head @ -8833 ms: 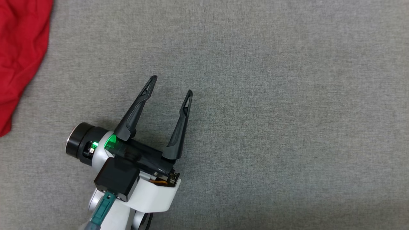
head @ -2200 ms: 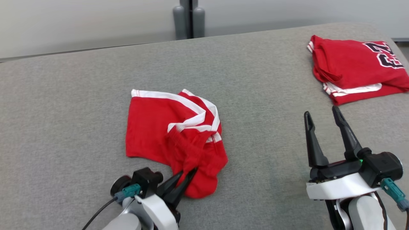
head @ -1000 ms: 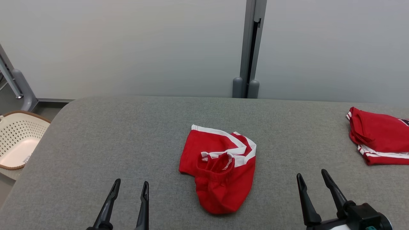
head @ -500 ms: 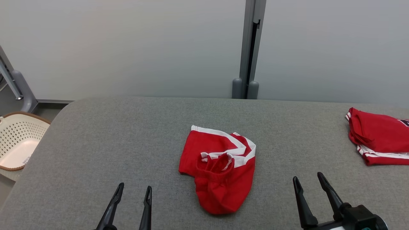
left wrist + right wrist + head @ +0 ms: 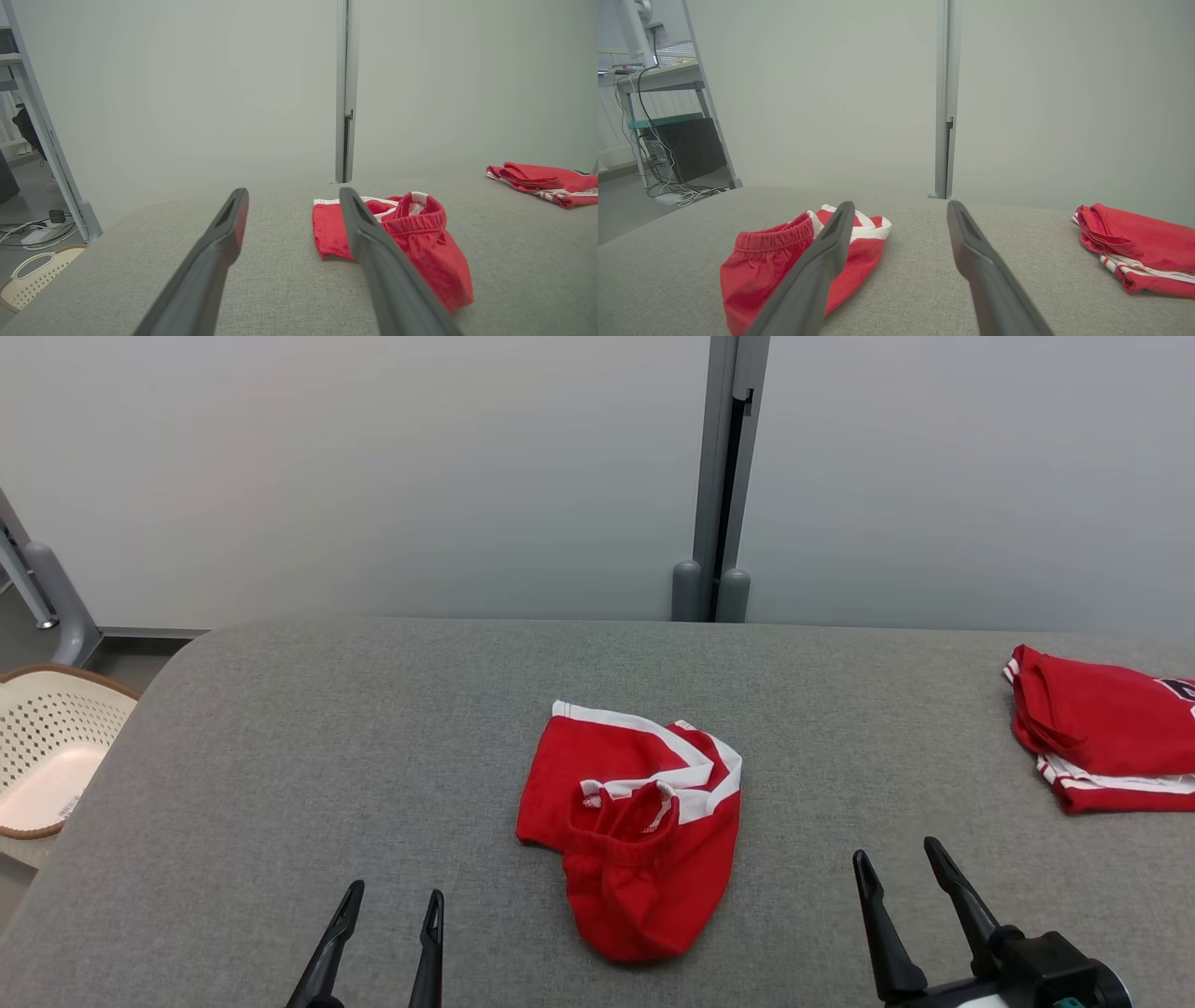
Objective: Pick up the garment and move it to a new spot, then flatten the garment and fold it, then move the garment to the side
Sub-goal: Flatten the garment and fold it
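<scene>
Pale grey wall panels (image 5: 373, 476) run along the back, with a grey metal post (image 5: 719, 476) at 12 o'clock. In front of them is a grey fabric-covered worktop (image 5: 327, 728) with rounded corners.

Crumpled red shorts with white trim (image 5: 635, 859) lie in the middle of the worktop, flat on the fabric, with nothing touching them. The white-striped edge points to 12 o'clock and the rounded red bulk to 6. The elastic waistband is bunched on top and stands up in an open loop, which shows clearly from the left wrist.

A folded red jersey with white stripes and dark lettering (image 5: 1102, 728) sits at 2 o'clock from the shorts, well apart, near the right edge of the worktop.

A cream perforated plastic basket with a brown rim (image 5: 47, 747) is at 9 o'clock, off the worktop and lower down.

The left gripper (image 5: 395, 893) is at 7 o'clock from the shorts, near but apart. Its fingers (image 5: 217, 247) are spread with nothing between them and point to 12.

The right gripper (image 5: 894, 851) is at 4 o'clock from the shorts, also apart. Its fingers (image 5: 971, 256) are spread and empty, leaning slightly to 11.

From the right wrist, a black computer tower (image 5: 686, 144) shows under a desk in the back left corner, with loose cables (image 5: 677, 193) on the floor.
</scene>
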Robot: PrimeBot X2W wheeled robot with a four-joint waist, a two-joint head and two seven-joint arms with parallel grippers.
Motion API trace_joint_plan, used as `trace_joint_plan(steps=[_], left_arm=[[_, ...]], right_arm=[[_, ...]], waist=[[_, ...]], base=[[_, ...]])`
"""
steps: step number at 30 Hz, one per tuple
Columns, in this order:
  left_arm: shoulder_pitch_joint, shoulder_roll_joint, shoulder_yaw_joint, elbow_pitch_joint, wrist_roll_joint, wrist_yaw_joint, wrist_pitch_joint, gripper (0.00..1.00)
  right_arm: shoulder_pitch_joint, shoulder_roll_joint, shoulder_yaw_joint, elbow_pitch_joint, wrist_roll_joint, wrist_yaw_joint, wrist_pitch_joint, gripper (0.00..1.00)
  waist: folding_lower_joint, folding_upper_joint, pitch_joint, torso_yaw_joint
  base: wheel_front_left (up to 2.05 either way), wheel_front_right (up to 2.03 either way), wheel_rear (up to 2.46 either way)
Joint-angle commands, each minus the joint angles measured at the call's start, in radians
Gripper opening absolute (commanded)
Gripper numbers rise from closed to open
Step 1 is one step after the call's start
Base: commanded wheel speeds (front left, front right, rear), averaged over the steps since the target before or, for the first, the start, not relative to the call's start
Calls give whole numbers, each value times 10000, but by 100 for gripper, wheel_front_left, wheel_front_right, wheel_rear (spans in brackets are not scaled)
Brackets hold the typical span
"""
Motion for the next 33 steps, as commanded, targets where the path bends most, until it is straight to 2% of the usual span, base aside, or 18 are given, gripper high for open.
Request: trace_joint_plan(steps=[1, 15, 20, 22, 27, 30, 33], left_arm=[[-127, 18, 38, 17, 84, -27, 1, 100], [-253, -1, -43, 299, 65, -6, 1, 100], [-1126, -8, -649, 1274, -455, -397, 87, 100], [-1917, -17, -1252, 1570, -704, -669, 536, 100], [-3614, 2, -2935, 1494, -2580, -1045, 2437, 100], [-4435, 6, -3704, 1376, -3288, -1035, 3599, 100], [-5009, 1, -4111, 1427, -3739, -797, 4562, 100]], right_arm=[[-117, -66, -18, -4, 15, -23, -5, 100], [-116, -96, -65, 10, 51, -23, -7, 100], [-311, -136, 97, 4, -18, -23, -7, 100], [-389, -191, 133, -28, -42, -23, -5, 100], [-679, -299, 268, -12, -120, -23, -7, 100], [-931, -339, 244, -51, -128, -23, -7, 100], [-1139, -352, 212, -103, -161, -23, -5, 100]], waist=[[0, -1, 5, -19], [0, -1, 53, -78], [0, -1, 364, -166], [0, -1, 560, -242], [0, -1, 1212, -569], [0, -1, 1703, -823], [0, -1, 2104, -1046]], base=[[0, 0, 0], [0, 0, 0], [0, 0, 0], [0, 0, 0], [0, 0, 0], [0, 0, 0], [0, 0, 0]])
